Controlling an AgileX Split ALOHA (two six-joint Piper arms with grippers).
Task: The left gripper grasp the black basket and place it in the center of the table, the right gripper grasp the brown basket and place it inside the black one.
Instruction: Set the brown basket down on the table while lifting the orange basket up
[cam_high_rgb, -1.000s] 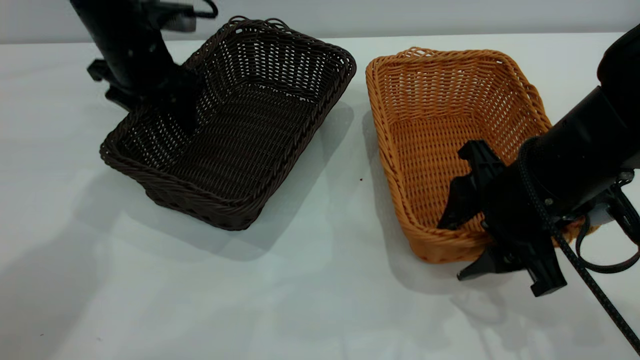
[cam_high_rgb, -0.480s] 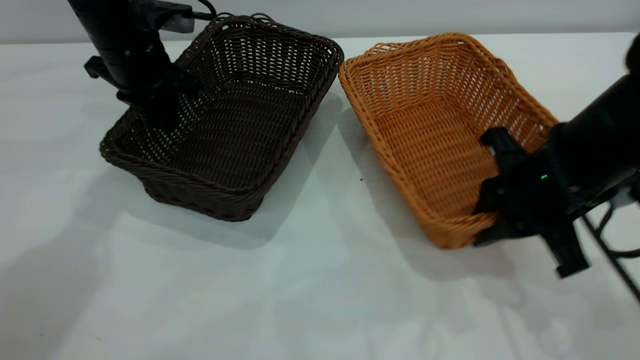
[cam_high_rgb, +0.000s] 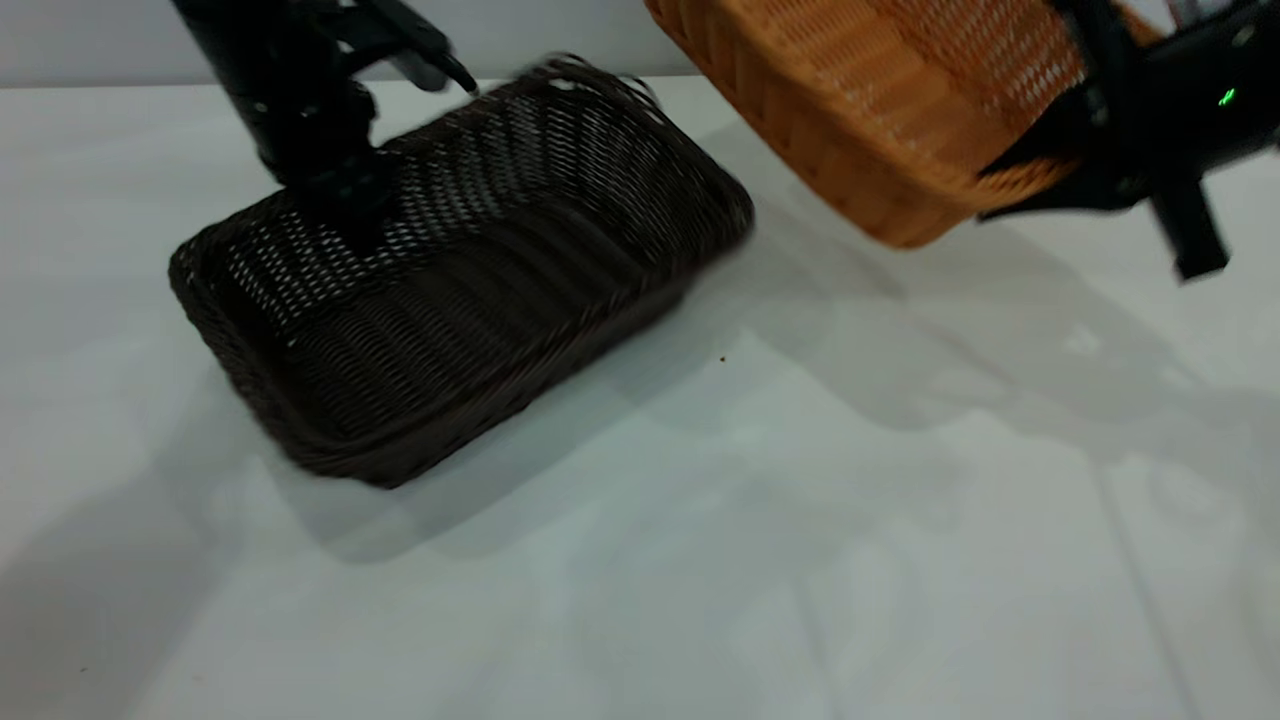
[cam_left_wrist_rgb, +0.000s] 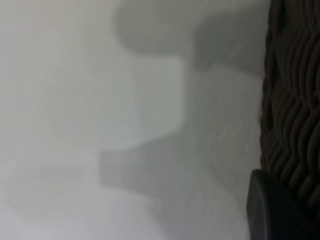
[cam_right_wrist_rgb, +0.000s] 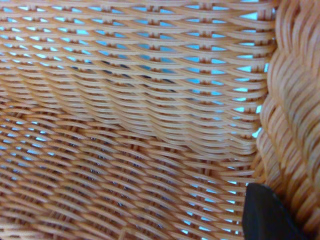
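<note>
The black basket (cam_high_rgb: 450, 290) sits on the table (cam_high_rgb: 800, 520) left of centre, turned at a slant. My left gripper (cam_high_rgb: 335, 205) is shut on its far left rim; in the left wrist view one finger (cam_left_wrist_rgb: 272, 207) lies against the dark braided rim (cam_left_wrist_rgb: 292, 90). The brown basket (cam_high_rgb: 870, 100) hangs tilted in the air at the top right, clear of the table. My right gripper (cam_high_rgb: 1060, 165) is shut on its near rim. The right wrist view shows its woven wall (cam_right_wrist_rgb: 135, 125) and one fingertip (cam_right_wrist_rgb: 270, 215) beside the braided rim (cam_right_wrist_rgb: 295, 130).
The pale table stretches bare across the front and right. A small dark speck (cam_high_rgb: 722, 358) lies near the middle. The lifted brown basket casts a wide shadow (cam_high_rgb: 900, 330) on the table right of the black one.
The right gripper has lifted the brown basket off the table, up and toward the back. The left gripper has swung the black basket round in place.
</note>
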